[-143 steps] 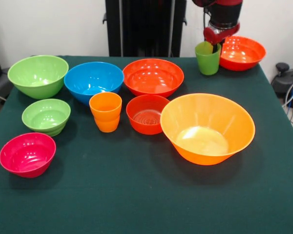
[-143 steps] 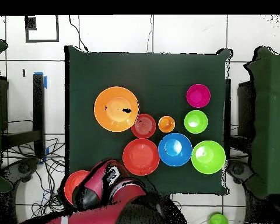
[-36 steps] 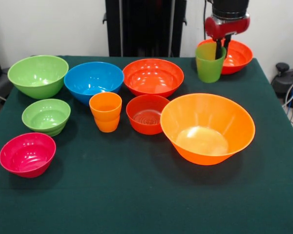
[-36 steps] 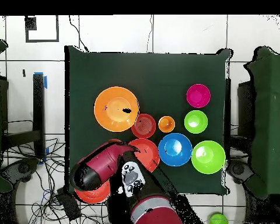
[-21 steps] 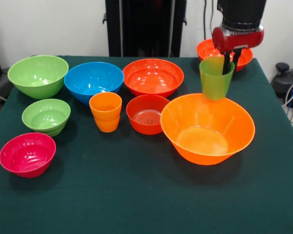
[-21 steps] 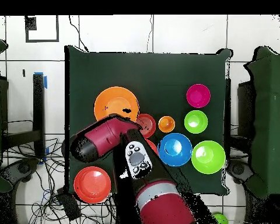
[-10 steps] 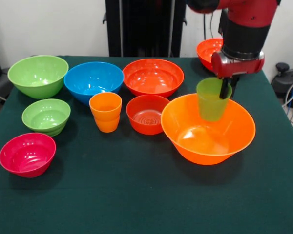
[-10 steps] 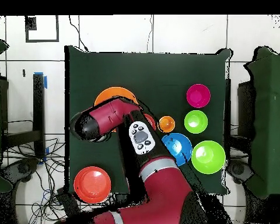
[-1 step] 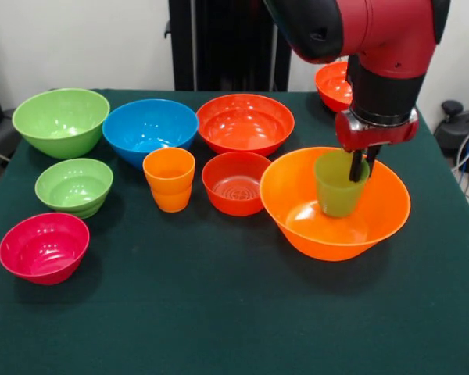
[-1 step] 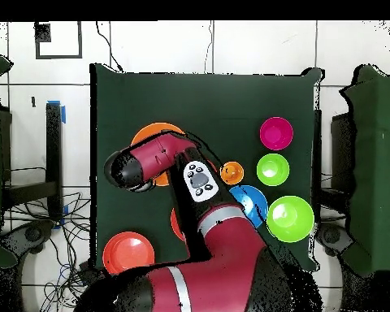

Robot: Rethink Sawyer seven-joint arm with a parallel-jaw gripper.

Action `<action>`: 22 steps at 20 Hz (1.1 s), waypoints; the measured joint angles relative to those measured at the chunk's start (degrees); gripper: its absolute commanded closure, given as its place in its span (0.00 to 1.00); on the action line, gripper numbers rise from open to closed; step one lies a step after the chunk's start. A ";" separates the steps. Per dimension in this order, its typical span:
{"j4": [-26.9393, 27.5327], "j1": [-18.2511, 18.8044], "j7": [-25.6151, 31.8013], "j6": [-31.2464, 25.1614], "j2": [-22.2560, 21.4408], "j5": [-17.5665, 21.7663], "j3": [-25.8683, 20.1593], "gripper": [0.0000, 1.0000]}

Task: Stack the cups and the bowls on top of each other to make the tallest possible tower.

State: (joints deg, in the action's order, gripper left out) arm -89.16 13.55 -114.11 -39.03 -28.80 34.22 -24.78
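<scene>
My gripper (image 9: 361, 167) is shut on the rim of the translucent green cup (image 9: 338, 186), which it holds upright, low inside the largest orange bowl (image 9: 297, 215). Whether the cup touches the bowl's bottom I cannot tell. The orange cup (image 9: 170, 180) stands left of centre beside a small red-orange bowl (image 9: 234, 184). In the overhead view the arm covers the gripper and the green cup, and only the orange bowl's rim (image 10: 156, 127) shows. No tower stands anywhere on the table.
A big red-orange bowl (image 9: 245, 123), a blue bowl (image 9: 150, 130) and a large green bowl (image 9: 61, 121) line the back. A small green bowl (image 9: 74, 186) and a pink bowl (image 9: 44, 247) sit at the left. Another red-orange bowl (image 9: 332, 83) lies behind the arm.
The gripper has carried the green cup from the back right corner over the large orange bowl and lowered it inside. The other bowls and the orange cup have not moved, except the red-orange bowl at the back right, which has shifted a little toward the middle.
</scene>
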 measured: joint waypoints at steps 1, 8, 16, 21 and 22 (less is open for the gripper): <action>0.06 0.10 0.00 -0.01 0.11 0.12 -0.14 1.00; 0.46 0.39 0.00 -0.01 0.49 1.91 -0.69 1.00; 0.47 0.66 0.00 -0.01 0.48 4.81 -1.16 1.00; 0.47 0.74 0.00 0.01 0.48 5.23 -1.46 1.00; 0.46 0.77 0.00 0.03 0.48 5.23 -1.47 1.00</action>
State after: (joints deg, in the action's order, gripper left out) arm -88.70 14.32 -114.11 -39.00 -28.32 39.45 -26.26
